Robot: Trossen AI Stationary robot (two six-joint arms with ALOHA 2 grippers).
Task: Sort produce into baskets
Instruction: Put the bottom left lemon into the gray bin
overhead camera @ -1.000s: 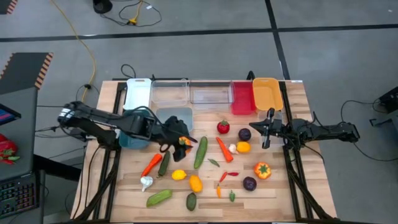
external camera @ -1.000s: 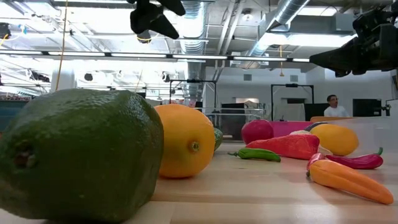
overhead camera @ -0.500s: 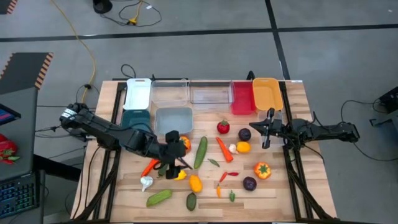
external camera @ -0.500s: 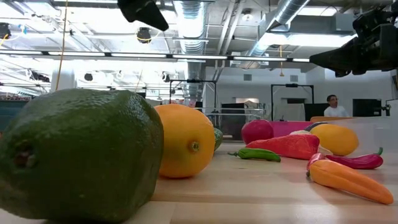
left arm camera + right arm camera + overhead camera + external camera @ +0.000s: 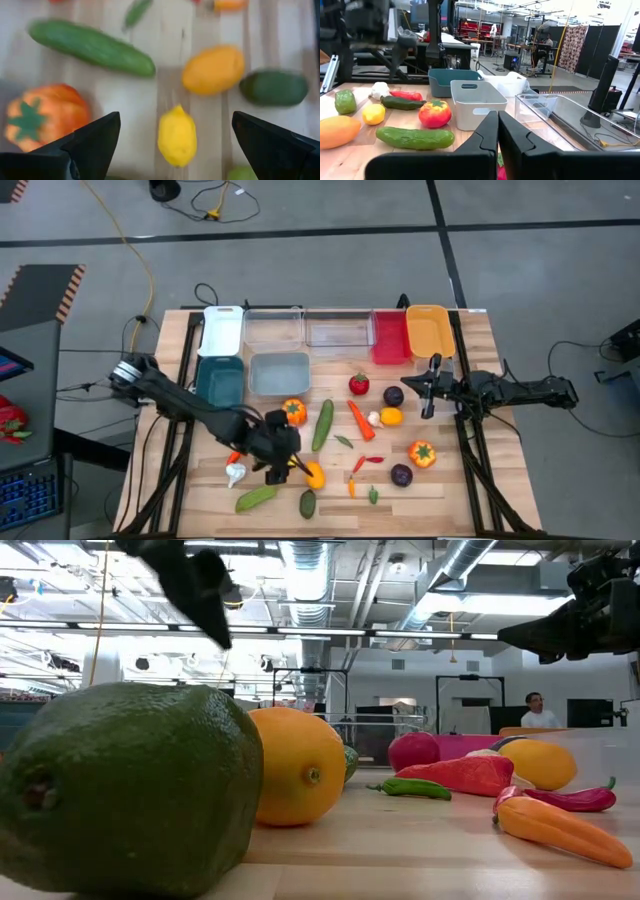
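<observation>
**Left fingers spread over a small lemon; neighbours crowd the pick**

The left gripper [image 5: 283,463] hangs above the near-left part of the bench [image 5: 450,480], its fingers [image 5: 95,142] spread wide with nothing between them. In the left wrist view a small yellow lemon [image 5: 177,135] lies on the wood in the gap between the two fingers, apparently the next target. An orange-red tomato-like piece with a green star stem [image 5: 42,115] sits just beside one finger, and a dark green avocado [image 5: 274,87] lies near the other, with an orange mango-shaped fruit [image 5: 213,69] and a long cucumber [image 5: 90,46] beyond the tips.

The risk, as I judge it: a descent slightly off-centre could nudge the tomato or roll the smooth, rounded lemon away from the closing fingers.

Farther right, the right gripper [image 5: 430,392] waits near the orange basket [image 5: 428,330], its fingers [image 5: 482,145] pressed together on nothing.
</observation>
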